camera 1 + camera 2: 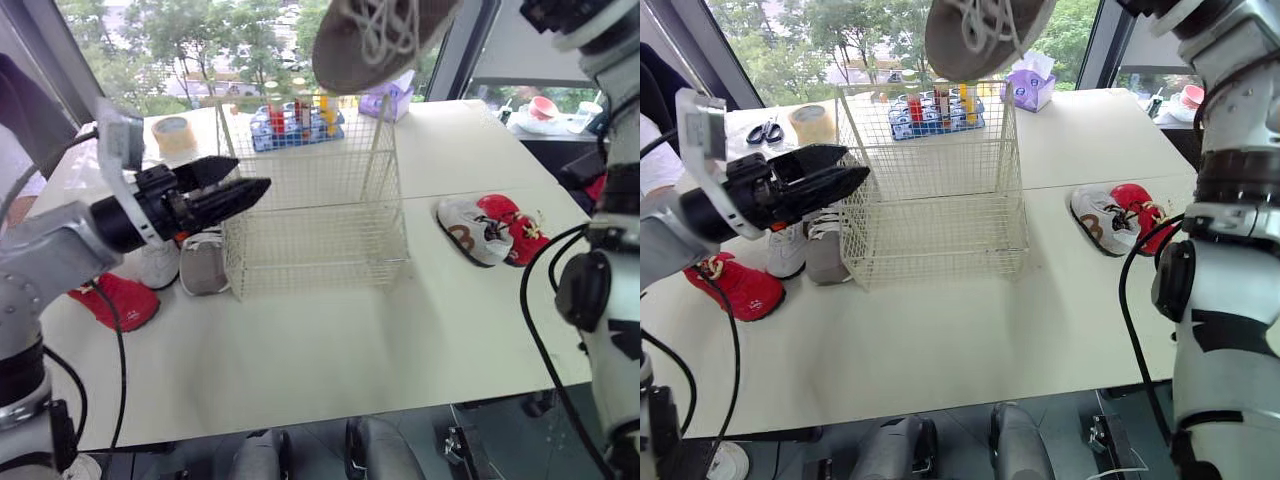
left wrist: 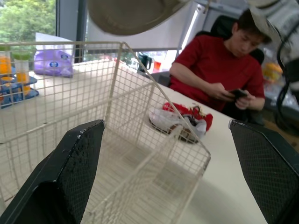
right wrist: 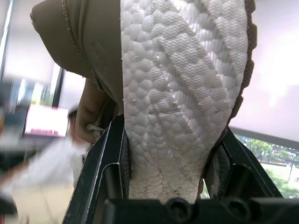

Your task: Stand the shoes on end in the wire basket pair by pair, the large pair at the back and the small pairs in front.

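The white wire basket (image 1: 318, 205) stands mid-table with nothing inside it. High above its back edge hangs a large tan laced shoe (image 1: 378, 38), and my right gripper (image 3: 173, 140) is shut on it, with the pale sole (image 3: 187, 93) facing the wrist camera. At the basket's left side my left gripper (image 1: 243, 187) is open, its fingers (image 2: 70, 172) spread wide and holding nothing. A small white shoe (image 1: 472, 232) and a small red shoe (image 1: 515, 228) lie to the right of the basket. A red shoe (image 1: 118, 300), a white shoe (image 1: 160, 263) and a grey shoe (image 1: 203, 266) lie to its left.
Behind the basket stand a blue rack of bottles (image 1: 295, 127), a tape roll (image 1: 174, 133), scissors (image 1: 765, 131) and a purple tissue pack (image 1: 388, 100). A person in a red shirt (image 2: 219, 70) sits beyond the table's right side.
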Controlling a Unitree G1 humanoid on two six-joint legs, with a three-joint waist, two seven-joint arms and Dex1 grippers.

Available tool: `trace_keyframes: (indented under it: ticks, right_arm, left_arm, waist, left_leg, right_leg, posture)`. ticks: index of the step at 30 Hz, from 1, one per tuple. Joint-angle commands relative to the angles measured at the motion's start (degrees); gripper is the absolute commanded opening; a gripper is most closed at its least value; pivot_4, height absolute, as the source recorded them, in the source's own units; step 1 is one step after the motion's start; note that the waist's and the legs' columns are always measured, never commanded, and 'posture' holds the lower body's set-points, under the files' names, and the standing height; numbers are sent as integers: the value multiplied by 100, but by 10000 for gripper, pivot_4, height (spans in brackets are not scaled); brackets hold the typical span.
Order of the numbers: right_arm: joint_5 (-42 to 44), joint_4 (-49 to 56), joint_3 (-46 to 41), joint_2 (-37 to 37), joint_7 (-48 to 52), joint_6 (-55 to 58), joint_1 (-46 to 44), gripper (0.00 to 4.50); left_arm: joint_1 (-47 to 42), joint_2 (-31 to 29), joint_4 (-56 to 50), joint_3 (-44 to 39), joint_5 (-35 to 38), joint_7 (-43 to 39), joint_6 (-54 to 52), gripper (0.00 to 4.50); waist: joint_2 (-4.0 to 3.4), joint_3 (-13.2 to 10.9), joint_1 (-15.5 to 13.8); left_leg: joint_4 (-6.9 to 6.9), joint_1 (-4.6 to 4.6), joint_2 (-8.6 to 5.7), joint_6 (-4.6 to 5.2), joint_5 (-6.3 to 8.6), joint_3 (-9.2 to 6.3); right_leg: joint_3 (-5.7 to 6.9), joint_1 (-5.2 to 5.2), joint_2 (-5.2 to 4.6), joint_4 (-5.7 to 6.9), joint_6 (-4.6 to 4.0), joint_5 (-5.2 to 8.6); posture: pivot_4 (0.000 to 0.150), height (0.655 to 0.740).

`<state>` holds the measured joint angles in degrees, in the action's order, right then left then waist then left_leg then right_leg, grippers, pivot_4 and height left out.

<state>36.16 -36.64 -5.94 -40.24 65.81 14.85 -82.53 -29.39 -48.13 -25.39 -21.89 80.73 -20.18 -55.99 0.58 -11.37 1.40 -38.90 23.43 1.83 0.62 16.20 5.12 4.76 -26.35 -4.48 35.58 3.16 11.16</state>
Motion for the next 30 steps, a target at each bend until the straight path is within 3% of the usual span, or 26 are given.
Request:
trace_keyframes:
  ticks: [1,6,12,22,28,30]
  right_arm:
    - [-609,-578,296,70,921,-607,-473,16370]
    - [-1334,-1500,597,204,1651,-1184,-785,16370]
    - [-2202,-2783,744,398,1778,-2169,-1095,16370]
    - [-2597,-3717,353,596,1420,-1887,-1161,16370]
    - [-2660,-3739,112,657,1455,-1906,-1127,44704]
    - [-2687,-3723,56,639,1460,-1912,-1158,44704]
  left_arm:
    - [330,116,-151,-268,253,183,170,43695]
    - [940,32,-334,-400,192,30,217,43695]
    - [1337,-58,-431,-536,87,-155,352,43695]
    - [1293,-62,-421,-424,38,-21,460,43695]
    - [1392,-49,-479,-462,28,74,463,45000]
    - [1413,-44,-485,-467,31,105,469,45000]
  waist:
    - [0,0,-16]
    - [3,-2,-76]
    - [4,-2,-77]
    - [5,-1,-77]
    - [5,-1,-54]
    - [5,-1,-43]
  left_leg:
    - [-1,0,1,-1,-1,1]
    - [-14,10,-3,-4,-2,2]
    - [-17,21,-9,-31,-15,6]
    - [-18,18,-10,-37,-18,2]
    - [-18,13,-8,-42,-21,2]
    - [-17,13,-7,-43,-21,3]
  right_leg:
    - [0,0,0,1,-1,0]
    - [1,1,-13,-2,-1,-1]
    - [2,4,-19,-28,-1,-2]
    - [3,11,-20,-25,-1,-2]
    - [3,10,-19,-16,-2,-3]
    - [3,8,-18,-14,-2,-3]
  posture:
    - [1500,7400]
    - [1500,7400]
    - [1500,7400]
    - [1500,7400]
    - [1500,7400]
    - [1500,7400]
